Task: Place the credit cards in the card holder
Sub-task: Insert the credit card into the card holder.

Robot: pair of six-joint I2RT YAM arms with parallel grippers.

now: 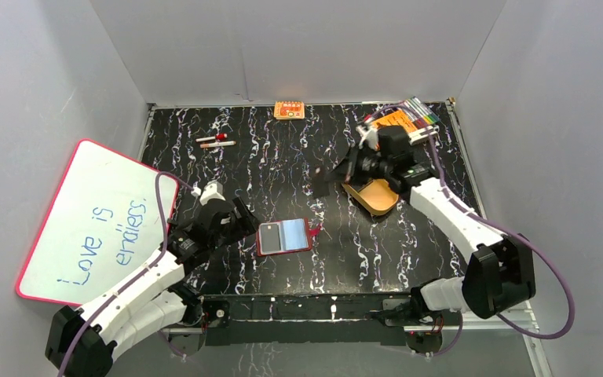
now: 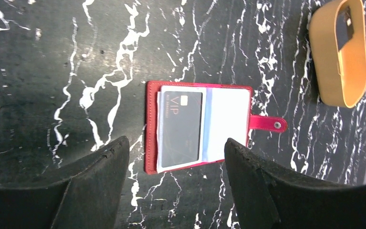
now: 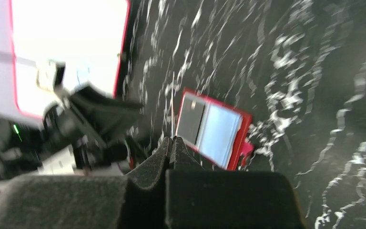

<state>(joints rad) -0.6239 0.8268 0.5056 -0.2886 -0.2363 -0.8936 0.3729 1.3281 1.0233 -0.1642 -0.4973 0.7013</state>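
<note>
A: Table (image 1: 298,157). Where are the claws?
B: Left claw (image 2: 175,143) gapes wide just over the holder (image 1: 284,236). Right claw (image 3: 171,139), raised near the tray (image 1: 377,196), pinches a thin card (image 1: 322,174).
A: Holder?
B: Open flat mid-table, a dark card (image 2: 180,129) in its sleeve.

Soft, even light from above fills the top view: the pale walls are bright, the black marbled table (image 1: 283,169) stays dark, and shadows under the arms are faint. The left wrist view is sharp at its middle, the lettering on the dark credit card (image 2: 181,128) readable, while the fingers (image 2: 97,183) of the left gripper (image 2: 176,143) are dim and soft. The right wrist view is smeared with blur, its whiteboard (image 3: 66,43) blown out white.
</note>
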